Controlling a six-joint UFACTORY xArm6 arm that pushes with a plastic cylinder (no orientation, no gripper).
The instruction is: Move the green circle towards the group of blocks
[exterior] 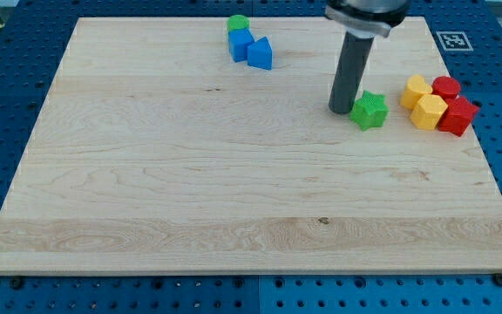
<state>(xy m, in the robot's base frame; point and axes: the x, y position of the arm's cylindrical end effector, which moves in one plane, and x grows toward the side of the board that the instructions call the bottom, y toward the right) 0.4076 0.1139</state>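
Note:
The green circle lies near the view's top edge, touching the top of a blue block. A second blue block sits just right of that one. My tip rests on the board right of centre, touching or nearly touching the left side of a green star. The tip is far to the right of and below the green circle. At the view's right, two yellow blocks and two red blocks form a tight cluster.
The wooden board lies on a blue perforated table. A black-and-white marker sits off the board's top right corner. The arm's dark housing hangs over the board's top right.

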